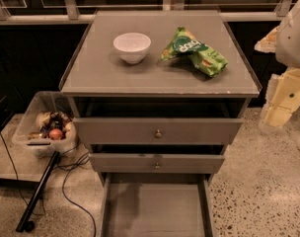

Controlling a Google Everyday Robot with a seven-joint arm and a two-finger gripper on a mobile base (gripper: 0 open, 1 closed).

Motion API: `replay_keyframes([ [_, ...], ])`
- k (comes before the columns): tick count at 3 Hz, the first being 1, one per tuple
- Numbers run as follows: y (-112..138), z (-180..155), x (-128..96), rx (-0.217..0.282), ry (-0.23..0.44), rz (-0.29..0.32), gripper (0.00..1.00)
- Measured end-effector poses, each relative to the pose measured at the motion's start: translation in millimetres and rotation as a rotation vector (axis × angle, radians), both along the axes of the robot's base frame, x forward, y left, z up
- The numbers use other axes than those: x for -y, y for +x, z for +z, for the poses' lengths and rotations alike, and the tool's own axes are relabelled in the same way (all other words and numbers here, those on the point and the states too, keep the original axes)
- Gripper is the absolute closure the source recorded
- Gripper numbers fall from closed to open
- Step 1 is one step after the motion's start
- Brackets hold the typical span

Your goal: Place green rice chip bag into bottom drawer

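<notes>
The green rice chip bag [194, 51] lies crinkled on the right half of the grey cabinet top [91, 68], its dark green oval facing up. The bottom drawer [155, 211] is pulled out towards me, and its flat floor is bare. My gripper [283, 100] is at the right edge of the view, beside the cabinet's right side and well away from the bag. It hangs below the white arm housing [295, 31]. It holds nothing that I can see.
A white bowl [132, 46] stands on the cabinet top left of the bag. The two upper drawers [158, 131] with round knobs stand slightly out. A clear bin [46, 125] of items, a black pole [39, 191] and cables lie on the floor at left.
</notes>
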State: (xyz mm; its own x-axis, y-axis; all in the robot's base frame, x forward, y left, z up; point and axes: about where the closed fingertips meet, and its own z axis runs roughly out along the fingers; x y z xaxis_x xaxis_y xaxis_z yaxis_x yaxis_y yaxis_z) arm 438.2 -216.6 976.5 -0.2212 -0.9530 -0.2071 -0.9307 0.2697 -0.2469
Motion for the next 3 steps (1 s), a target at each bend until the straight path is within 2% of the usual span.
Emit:
replay_keyframes([
  [1,5,1,-5,0.01,-0.008,0.001,0.0],
  [2,32,2,-23,0.028,0.025,0.009,0.0],
  [3,67,2,-18,0.064,0.15,-0.048,0.0],
])
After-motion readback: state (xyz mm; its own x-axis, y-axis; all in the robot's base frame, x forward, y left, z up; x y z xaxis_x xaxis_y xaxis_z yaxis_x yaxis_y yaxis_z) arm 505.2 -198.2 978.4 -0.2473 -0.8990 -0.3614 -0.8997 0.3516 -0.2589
